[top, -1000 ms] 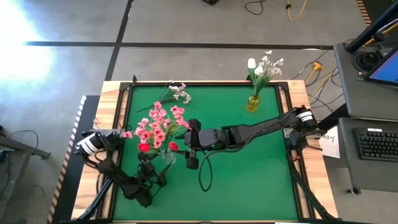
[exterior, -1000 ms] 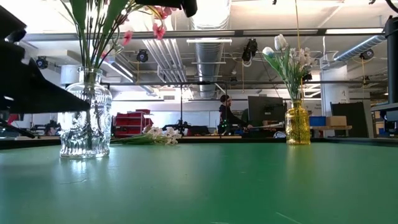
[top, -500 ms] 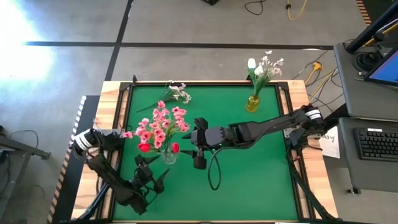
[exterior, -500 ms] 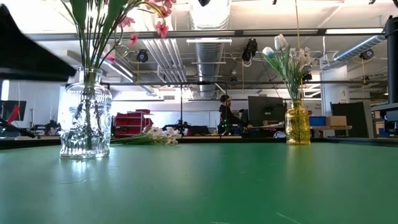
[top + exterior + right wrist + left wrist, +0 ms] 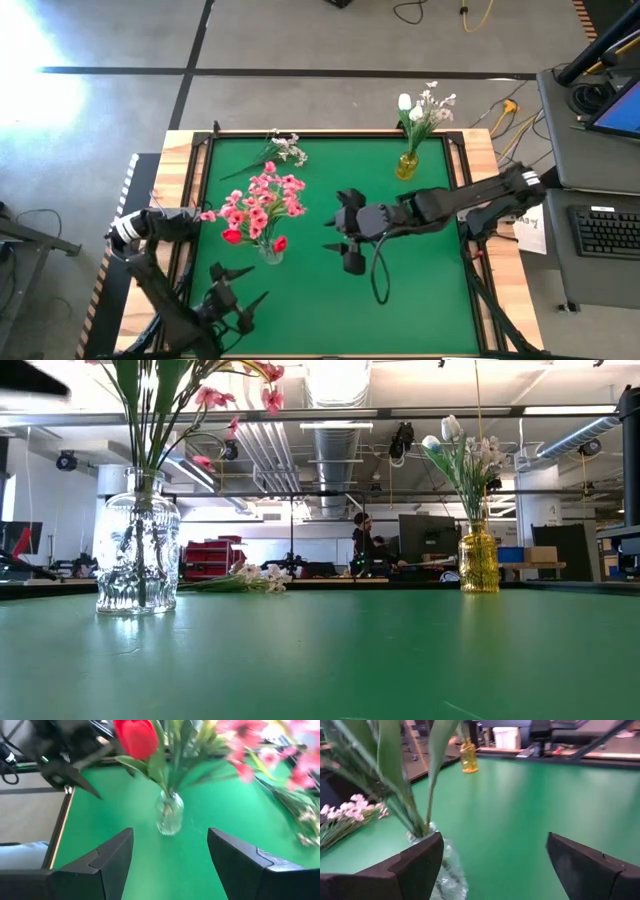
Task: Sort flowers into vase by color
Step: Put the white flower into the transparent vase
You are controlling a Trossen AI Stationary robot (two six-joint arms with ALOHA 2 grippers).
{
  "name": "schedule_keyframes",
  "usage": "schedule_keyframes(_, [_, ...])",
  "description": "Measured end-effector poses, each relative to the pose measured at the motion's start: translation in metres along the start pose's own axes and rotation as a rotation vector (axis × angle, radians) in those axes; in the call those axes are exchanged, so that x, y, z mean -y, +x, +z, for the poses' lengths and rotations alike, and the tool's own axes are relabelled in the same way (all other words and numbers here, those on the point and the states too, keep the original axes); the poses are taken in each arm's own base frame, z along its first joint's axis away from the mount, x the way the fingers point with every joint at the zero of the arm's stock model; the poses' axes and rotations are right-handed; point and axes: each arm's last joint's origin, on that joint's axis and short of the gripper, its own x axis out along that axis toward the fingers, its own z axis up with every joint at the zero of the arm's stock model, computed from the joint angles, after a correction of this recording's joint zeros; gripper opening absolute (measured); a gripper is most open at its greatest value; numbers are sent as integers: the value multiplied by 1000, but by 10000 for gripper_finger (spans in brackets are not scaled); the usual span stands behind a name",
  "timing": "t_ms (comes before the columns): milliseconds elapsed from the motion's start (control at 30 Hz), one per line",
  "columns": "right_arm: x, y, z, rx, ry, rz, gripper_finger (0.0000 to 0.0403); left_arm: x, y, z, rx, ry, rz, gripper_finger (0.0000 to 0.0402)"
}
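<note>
From above, the green table [image 5: 400, 300] holds a clear glass vase [image 5: 270, 254] crowded with pink blossom sprays [image 5: 258, 200] and red tulips [image 5: 279, 243]. An amber vase [image 5: 406, 164] at the far edge carries white tulips [image 5: 405, 102]. A white-blossom spray [image 5: 285, 149] lies flat near the far left corner. The right gripper [image 5: 343, 244] hangs mid-table, jaws apart, holding nothing. The left gripper [image 5: 238, 293] sits at the near edge, spread wide, empty.

At table height, both vases stand upright, well apart; a person [image 5: 362, 546] is in the room behind.

The left wrist camera shows the clear vase just beside one finger [image 5: 415, 862].

The right wrist camera faces that vase between its parted fingers [image 5: 97, 865].

I can read no writing anywhere
</note>
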Motion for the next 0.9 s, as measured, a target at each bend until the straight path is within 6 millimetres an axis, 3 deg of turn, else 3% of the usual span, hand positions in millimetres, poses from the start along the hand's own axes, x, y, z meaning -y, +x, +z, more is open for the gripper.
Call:
schedule_keyframes(200, [12, -33, 7, 41, -1, -45, 248, 10, -21, 44, 8, 53, -17, 335])
schedule_keyframes(400, [41, -56, 26, 201, -29, -256, 231, 23, -36, 85, 85, 120, -86, 335])
schedule_keyframes(567, [73, -58, 43, 302, -95, -365, 216, 30, -50, 117, 70, 187, -124, 335])
schedule_keyframes(700, [110, -51, 54, 366, -127, -469, 206, 29, -61, 145, 139, 240, -147, 335])
schedule_keyframes(900, [174, -34, 55, 371, -175, -463, 193, 10, -78, 185, 262, 342, -151, 333])
